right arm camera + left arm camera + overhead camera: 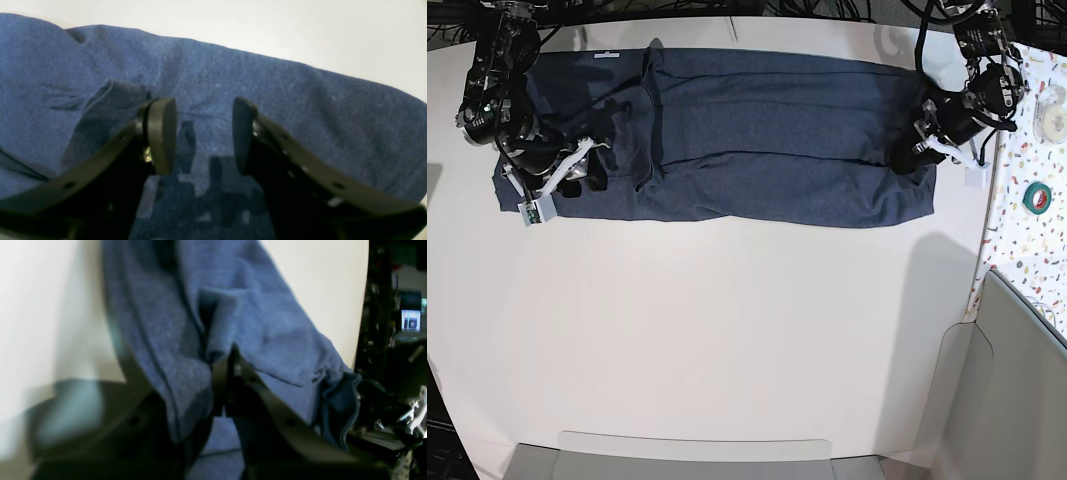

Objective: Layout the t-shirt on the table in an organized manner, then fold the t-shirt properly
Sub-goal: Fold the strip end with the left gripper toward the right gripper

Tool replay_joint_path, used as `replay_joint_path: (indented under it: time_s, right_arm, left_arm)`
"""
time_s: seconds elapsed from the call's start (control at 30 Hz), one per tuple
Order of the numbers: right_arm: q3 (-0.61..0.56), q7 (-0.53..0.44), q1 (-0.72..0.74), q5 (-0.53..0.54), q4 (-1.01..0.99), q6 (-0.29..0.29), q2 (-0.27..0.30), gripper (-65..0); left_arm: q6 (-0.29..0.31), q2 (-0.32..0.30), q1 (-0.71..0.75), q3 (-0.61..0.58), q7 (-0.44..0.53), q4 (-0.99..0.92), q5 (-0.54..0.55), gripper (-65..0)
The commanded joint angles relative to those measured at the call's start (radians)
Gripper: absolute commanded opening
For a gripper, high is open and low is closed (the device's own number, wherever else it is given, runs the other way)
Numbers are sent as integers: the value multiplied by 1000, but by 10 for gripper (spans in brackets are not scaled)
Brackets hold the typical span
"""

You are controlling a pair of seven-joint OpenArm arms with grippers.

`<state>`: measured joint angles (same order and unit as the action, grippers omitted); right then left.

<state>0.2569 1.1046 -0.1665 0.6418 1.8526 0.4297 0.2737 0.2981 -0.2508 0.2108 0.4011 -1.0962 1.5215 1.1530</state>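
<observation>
One t-shirt (pixel 757 140), one table (pixel 727 330), two grippers. Shirt lies folded into a long band along the far side of the table, long axis running left-right in the base view, neck label (pixel 607 55) at the view's left end, hem end at the view's right. Far long edge sits near the table's far edge; near long edge faces a broad bare stretch of tabletop toward the camera. The view's right end of the shirt comes close to the table's side edge, next to a speckled surface (pixel 1027 170) with two tape rolls, one green (pixel 1038 196) and one pale (pixel 1055 120). Left gripper (pixel 230 356) is clamped on a bunched fold of the shirt at that end, cloth draping around the jaws. Right gripper (pixel 203 133) is over the label end, jaws partly apart, nothing between them, pads (pixel 163 133) well above flat cloth.
</observation>
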Motion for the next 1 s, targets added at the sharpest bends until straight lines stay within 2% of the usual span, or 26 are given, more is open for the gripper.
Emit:
replay_joint_path:
  time_s: [0.0, 0.23, 0.4, 0.63, 0.97]
  right_arm:
    - [6, -24, 14, 14, 15, 4, 12, -377]
    - [129, -24, 12, 14, 15, 4, 8, -378]
    - [253, -19, 14, 14, 15, 4, 8, -378]
    - [379, -17, 3, 14, 12, 4, 8, -378]
    - [396, -19, -6, 14, -72, 4, 8, -378]
  left_arm:
    - [10, -12, -11, 2, 15, 37, 23, -650]
    - [10, 18, -7, -11, 9, 121, 23, -650]
    - [10, 29, -11, -113, 11, 132, 23, -650]
    - [11, 29, -41, -328, 38, 179, 18, -650]
    - [10, 26, -139, -558, 69, 210, 17, -650]
